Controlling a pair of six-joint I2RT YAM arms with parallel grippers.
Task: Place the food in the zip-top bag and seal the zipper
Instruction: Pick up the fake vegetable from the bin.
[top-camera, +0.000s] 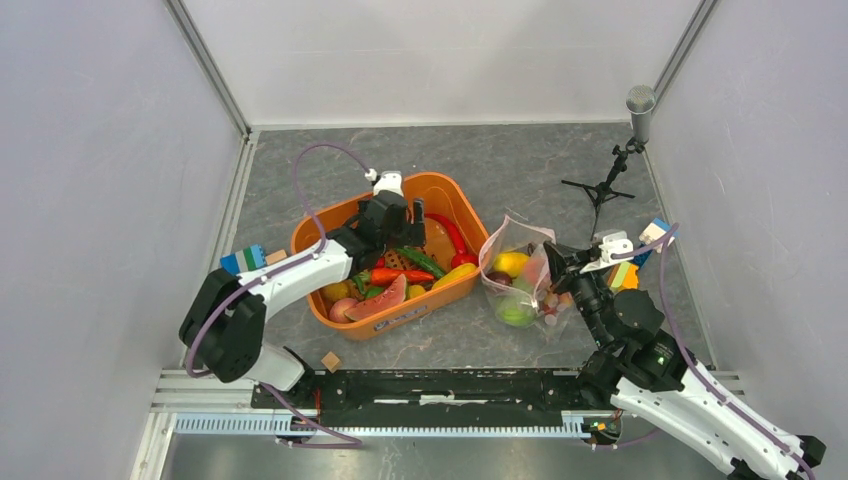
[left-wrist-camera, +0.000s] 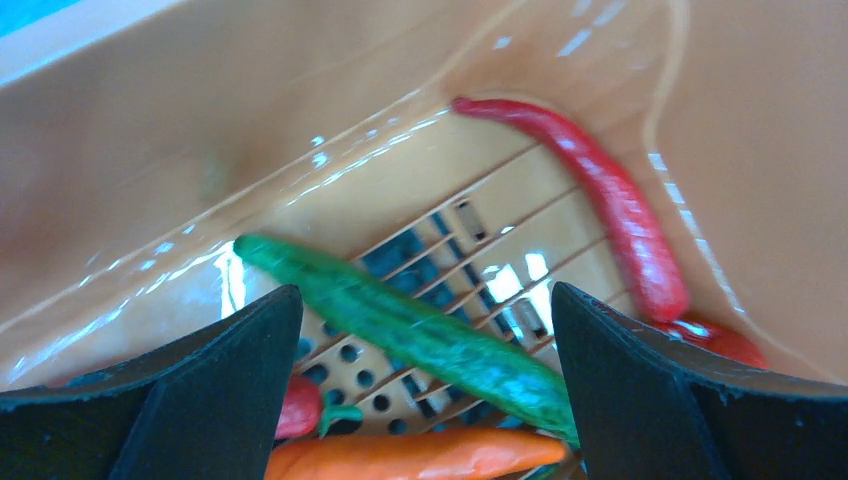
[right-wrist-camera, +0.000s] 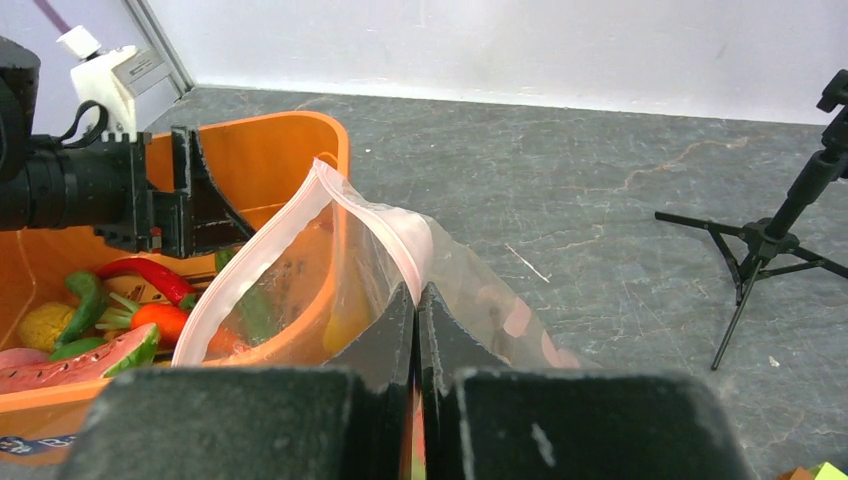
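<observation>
The zip-top bag is held up over the bench, just beside the right side of the orange tub. Its mouth is open and points toward the tub. In the right wrist view the zipper, a pale pink strip, rises like an arch. Inside the bag there is already some food: a yellow piece near the mouth and a green melon lower down.

The right gripper is pressed together on the rim of the bag at the side nearest to it. The two black fingers meet with only the thin plastic between them.

Most of the food is in the tub. A red chilli lies along the right wall, a green pod lies slanted on the holed floor, and an orange piece lies under it. A watermelon slice rests at the near edge of the tub.

The left gripper hangs inside the tub with its jaws spread wide, one on each side of the green pod, and it holds nothing.

Further out, coloured blocks lie to the left of the tub, a small wooden cube lies near the arm bases, and a microphone on a small tripod stands at the far right.
</observation>
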